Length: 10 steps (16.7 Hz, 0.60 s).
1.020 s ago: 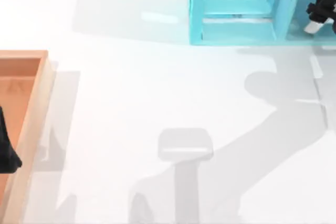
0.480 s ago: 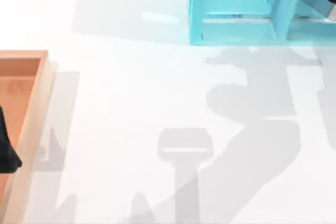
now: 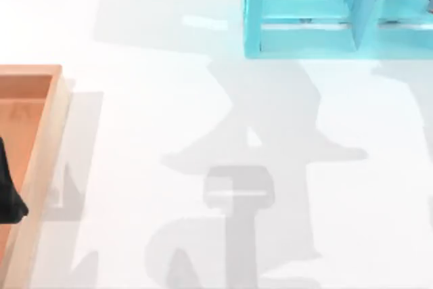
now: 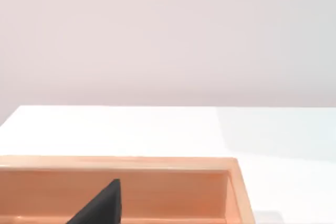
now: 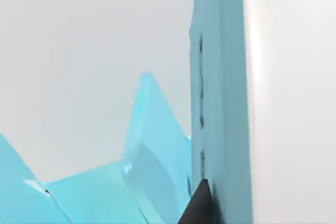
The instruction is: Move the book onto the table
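Poking into the light-blue shelf point(image 3: 304, 38) at the tabletop's point(image 3: 203, 113) far edge, toward the right, is the right gripper point(image 5: 199, 205). I can't tell if it's wide or narrow. Right against its dark tip is a darker teal slab with a white face, which looks like the book point(image 5: 220, 103), upright in the shelf. The left gripper point(image 3: 10, 197) hangs over the wooden tray point(image 3: 47, 133) at the left edge, and I can't tell its state either.

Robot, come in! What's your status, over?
Left pincer parked over the wooden tray. Right pincer up at the shelf unit, book close against it. Book not on the table yet.
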Each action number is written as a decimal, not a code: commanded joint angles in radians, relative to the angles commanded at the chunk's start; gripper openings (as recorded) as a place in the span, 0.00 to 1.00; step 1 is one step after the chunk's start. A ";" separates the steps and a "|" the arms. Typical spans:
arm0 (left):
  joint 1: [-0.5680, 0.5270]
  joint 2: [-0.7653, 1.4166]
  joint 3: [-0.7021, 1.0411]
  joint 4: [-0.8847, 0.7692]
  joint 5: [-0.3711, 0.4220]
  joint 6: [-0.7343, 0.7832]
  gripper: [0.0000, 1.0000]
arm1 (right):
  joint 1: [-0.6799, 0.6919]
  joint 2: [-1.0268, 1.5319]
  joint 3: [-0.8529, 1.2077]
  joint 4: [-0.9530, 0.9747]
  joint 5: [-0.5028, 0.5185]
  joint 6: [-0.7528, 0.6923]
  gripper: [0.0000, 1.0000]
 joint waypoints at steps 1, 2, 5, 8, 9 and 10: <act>0.000 0.000 0.000 0.000 0.000 0.000 1.00 | -0.002 -0.058 -0.028 -0.035 -0.003 0.001 0.00; 0.000 0.000 0.000 0.000 0.000 0.000 1.00 | -0.003 -0.104 -0.052 -0.065 -0.006 0.001 0.00; 0.000 0.000 0.000 0.000 0.000 0.000 1.00 | -0.005 -0.181 -0.092 -0.115 -0.010 0.003 0.00; 0.000 0.000 0.000 0.000 0.000 0.000 1.00 | -0.005 -0.186 -0.094 -0.118 -0.011 0.003 0.00; 0.000 0.000 0.000 0.000 0.000 0.000 1.00 | -0.005 -0.186 -0.094 -0.118 -0.011 0.003 0.00; 0.000 0.000 0.000 0.000 0.000 0.000 1.00 | -0.001 -0.179 -0.095 -0.117 -0.010 0.004 0.00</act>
